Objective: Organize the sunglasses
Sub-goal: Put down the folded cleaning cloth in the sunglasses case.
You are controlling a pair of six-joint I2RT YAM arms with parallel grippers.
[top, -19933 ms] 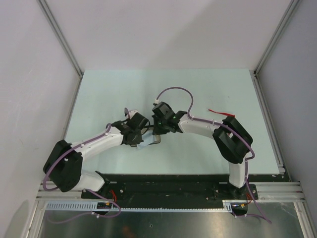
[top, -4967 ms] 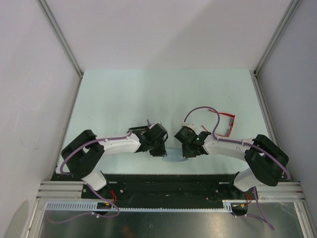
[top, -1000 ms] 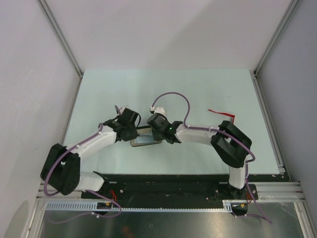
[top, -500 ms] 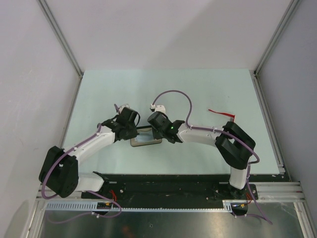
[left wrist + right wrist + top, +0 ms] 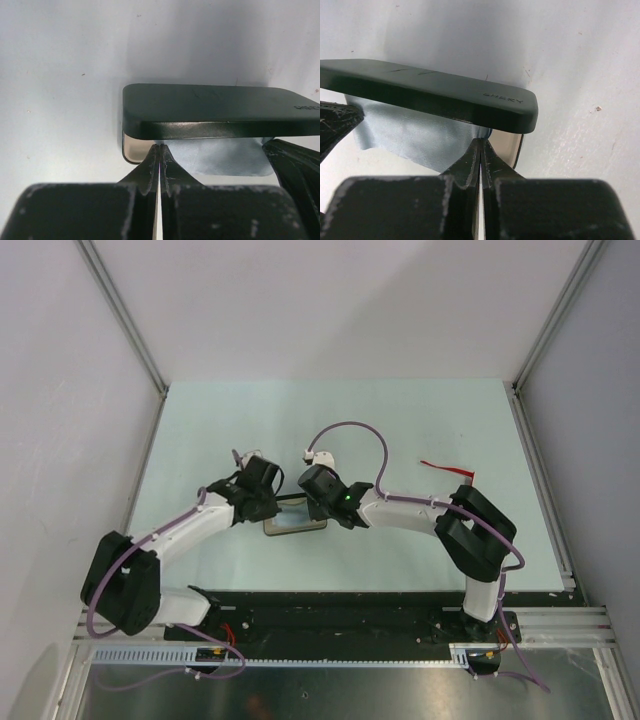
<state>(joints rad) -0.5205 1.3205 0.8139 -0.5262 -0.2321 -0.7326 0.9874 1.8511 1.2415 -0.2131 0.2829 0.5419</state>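
Our left end effector [image 5: 160, 148] and right end effector [image 5: 480, 143], both pressed together, nudge the grey-blue cloth [image 5: 225, 157] into the open black oblong case [image 5: 220, 110], we judge; thin red-framed sunglasses [image 5: 440, 464] lie well apart on the counter [image 5: 300, 420].

One short embossed word is carried on the front edge of the case [image 5: 445, 95] lid, near its right corner, in the right wrist view. It is read as "SMOKY", but the letters are faint and the reading is not certain. In the left wrist view, a few embossed letters on the case [image 5: 220, 110] are cut off at the right border and cannot be read.
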